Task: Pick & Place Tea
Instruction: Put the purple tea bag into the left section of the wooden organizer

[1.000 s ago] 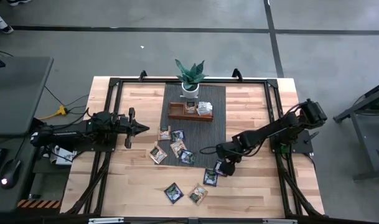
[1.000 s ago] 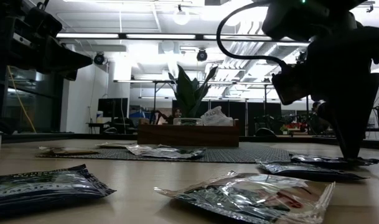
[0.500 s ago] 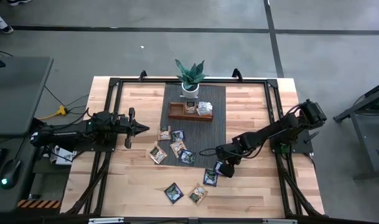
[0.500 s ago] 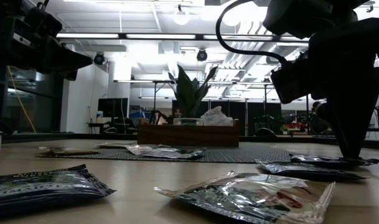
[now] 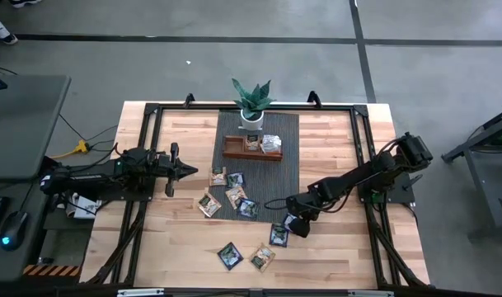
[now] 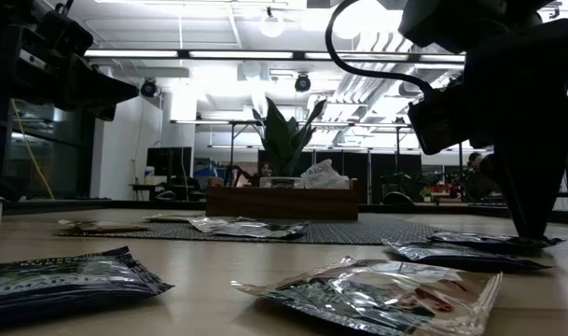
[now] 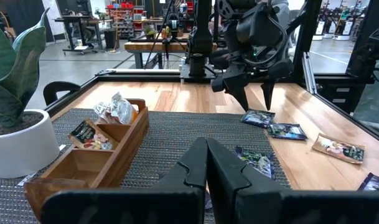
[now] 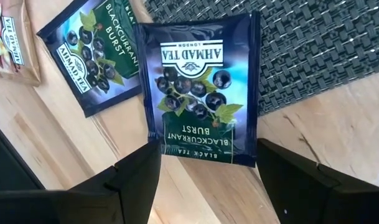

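The right gripper (image 8: 201, 171) stands wide open, one finger on each side of a dark sachet (image 8: 198, 93) printed Blackcurrant Burst, gripping nothing. That sachet lies half on the mat (image 8: 313, 43), half on bare wood, overlapping a second one (image 8: 93, 59). Other sachets (image 5: 234, 191) are scattered over the mat and the table (image 5: 333, 256). The left gripper (image 7: 206, 163) waits pinched shut and empty, near the tray (image 7: 108, 146).
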You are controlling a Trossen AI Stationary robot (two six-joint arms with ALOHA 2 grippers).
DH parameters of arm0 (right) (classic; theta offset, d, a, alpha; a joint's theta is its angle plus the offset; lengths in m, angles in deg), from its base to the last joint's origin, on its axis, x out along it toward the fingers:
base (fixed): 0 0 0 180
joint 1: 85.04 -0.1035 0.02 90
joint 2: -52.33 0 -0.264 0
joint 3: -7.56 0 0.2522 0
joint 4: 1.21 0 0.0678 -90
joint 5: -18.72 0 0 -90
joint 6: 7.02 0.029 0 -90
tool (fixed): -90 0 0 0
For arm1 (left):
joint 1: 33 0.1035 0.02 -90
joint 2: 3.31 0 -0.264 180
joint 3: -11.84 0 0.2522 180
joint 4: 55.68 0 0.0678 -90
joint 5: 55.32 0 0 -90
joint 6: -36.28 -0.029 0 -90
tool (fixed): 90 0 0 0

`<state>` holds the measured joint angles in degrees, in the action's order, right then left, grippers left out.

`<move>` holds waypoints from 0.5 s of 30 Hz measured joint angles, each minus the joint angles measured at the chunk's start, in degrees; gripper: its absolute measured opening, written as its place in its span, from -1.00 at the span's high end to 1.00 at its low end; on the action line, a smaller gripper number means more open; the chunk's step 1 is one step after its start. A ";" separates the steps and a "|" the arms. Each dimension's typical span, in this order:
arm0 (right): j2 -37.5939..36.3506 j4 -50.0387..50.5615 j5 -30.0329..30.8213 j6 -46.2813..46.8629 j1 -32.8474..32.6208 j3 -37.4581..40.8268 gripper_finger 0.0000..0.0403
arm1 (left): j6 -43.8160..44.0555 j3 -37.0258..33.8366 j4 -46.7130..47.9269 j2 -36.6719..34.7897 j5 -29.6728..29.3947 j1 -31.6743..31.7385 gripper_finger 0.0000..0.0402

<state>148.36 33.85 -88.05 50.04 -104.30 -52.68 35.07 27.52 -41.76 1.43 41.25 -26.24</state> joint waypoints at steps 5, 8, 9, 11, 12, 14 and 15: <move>0.00 0.30 1.35 2.04 -0.10 0.00 -0.27 | 0.00 0.01 0.01 0.01 0.00 -0.01 1.00; 0.33 0.53 1.40 3.22 -0.10 0.00 -0.25 | 0.00 0.00 -0.01 0.00 0.00 0.00 1.00; 0.38 0.62 1.40 3.50 -0.10 0.00 -0.23 | 0.00 0.00 -0.01 0.00 0.00 -0.01 1.00; 0.79 0.74 1.30 3.61 -0.09 -0.07 -0.18 | 0.00 0.02 0.01 0.00 0.00 -0.01 1.00; 0.87 0.83 1.25 3.61 -0.08 -0.07 -0.15 | 0.00 0.01 -0.02 -0.01 0.00 -0.02 1.00; 0.90 0.97 1.42 3.61 -0.07 -0.04 -0.08 | 0.00 0.00 -0.01 0.01 0.00 -0.02 1.00; 0.90 1.01 1.52 3.85 -0.05 0.00 -0.05 | 0.00 0.01 -0.01 -0.01 0.00 -0.02 1.00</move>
<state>149.26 34.86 -86.53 53.89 -104.35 -52.68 35.07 27.52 -41.76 1.42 41.25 -26.26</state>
